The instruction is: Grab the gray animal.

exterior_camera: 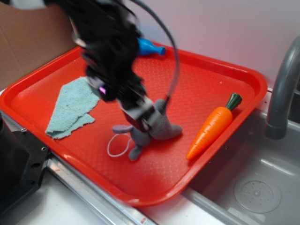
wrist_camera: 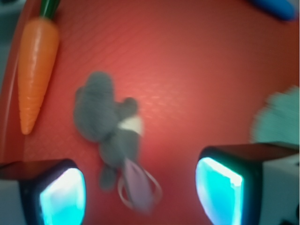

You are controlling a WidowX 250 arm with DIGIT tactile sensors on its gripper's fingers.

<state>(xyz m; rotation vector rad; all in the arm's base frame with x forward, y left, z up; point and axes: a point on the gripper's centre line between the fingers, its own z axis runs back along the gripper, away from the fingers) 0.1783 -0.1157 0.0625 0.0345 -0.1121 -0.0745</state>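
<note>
Loosely, wide jaws straddle the fuzzy gray animal (wrist_camera: 105, 124) on a textured red tray (wrist_camera: 197, 70).

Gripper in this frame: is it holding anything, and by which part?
Nothing is held. The gripper is open, its fingers apart above the small fuzzy gray plush animal lying on the red plastic tray.
</note>
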